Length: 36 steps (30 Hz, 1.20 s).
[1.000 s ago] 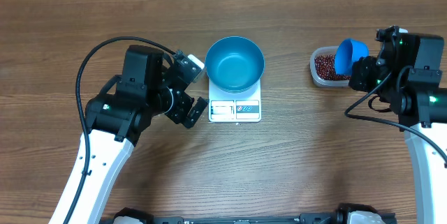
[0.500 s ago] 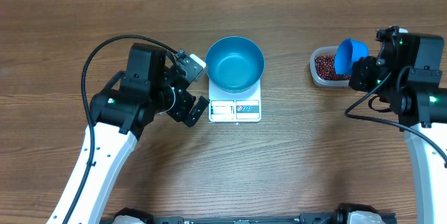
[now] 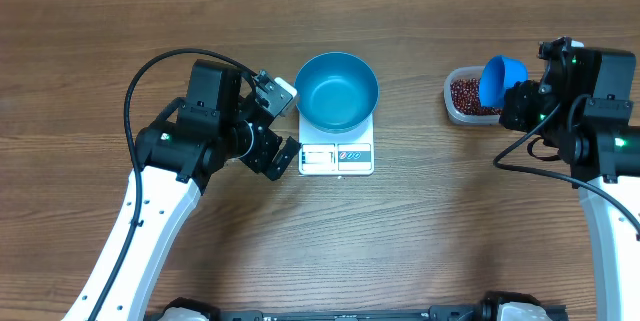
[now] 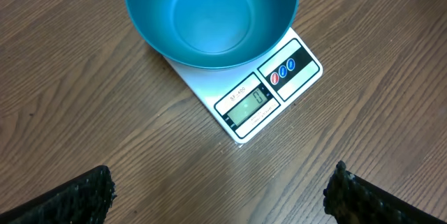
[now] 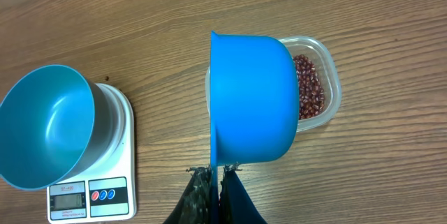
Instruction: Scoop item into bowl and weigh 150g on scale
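The large round glossy blue bowl (image 3: 337,91) sits on the small white square digital scale (image 3: 337,158) near the middle of the brown wooden desk (image 3: 420,241), the grey display strip facing the near edge and reading zero. The left gripper (image 3: 284,124) hangs just left of the scale, jaws spread wide apart. Toward the right edge, the right gripper (image 5: 218,182) is clamped on a small bright blue plastic scoop (image 3: 500,79), tipped on its side above a clear rectangular plastic tub (image 3: 452,111) holding the small dark red-brown beans (image 3: 463,94)
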Tool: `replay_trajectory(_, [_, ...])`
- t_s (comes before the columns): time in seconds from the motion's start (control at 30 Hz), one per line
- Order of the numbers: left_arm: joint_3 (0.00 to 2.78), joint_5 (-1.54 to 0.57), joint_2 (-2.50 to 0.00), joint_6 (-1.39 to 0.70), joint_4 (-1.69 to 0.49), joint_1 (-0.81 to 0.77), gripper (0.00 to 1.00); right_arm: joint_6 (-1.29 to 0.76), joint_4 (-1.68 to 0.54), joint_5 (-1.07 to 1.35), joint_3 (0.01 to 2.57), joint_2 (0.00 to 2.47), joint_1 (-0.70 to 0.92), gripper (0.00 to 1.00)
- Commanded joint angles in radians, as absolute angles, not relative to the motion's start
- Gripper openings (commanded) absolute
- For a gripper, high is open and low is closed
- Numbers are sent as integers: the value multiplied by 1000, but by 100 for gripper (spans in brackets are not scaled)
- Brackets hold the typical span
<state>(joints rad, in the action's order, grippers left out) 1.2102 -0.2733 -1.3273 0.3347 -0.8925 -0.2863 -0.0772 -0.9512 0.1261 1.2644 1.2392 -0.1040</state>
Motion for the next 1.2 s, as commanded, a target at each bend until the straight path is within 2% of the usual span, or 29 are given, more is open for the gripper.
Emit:
replay_trajectory(0.0, [1206,-288,-1334,317,-889,-289,100,-70,-945,125,1298,1237,-108,4])
replay_trajectory(0.73, [1206,-288,-1334,317,-889,-289,100,-58,-899,139,1298,1248,-108,4])
replay_trajectory(1.03, [1206,-288,-1334,317,-889,-289,100,14,-792,98,1297,1357,-108,4])
replay_trajectory(1.17, [1206,-288,-1334,317,-889,-289,100,27,-799,-16,1297,1446,-108,4])
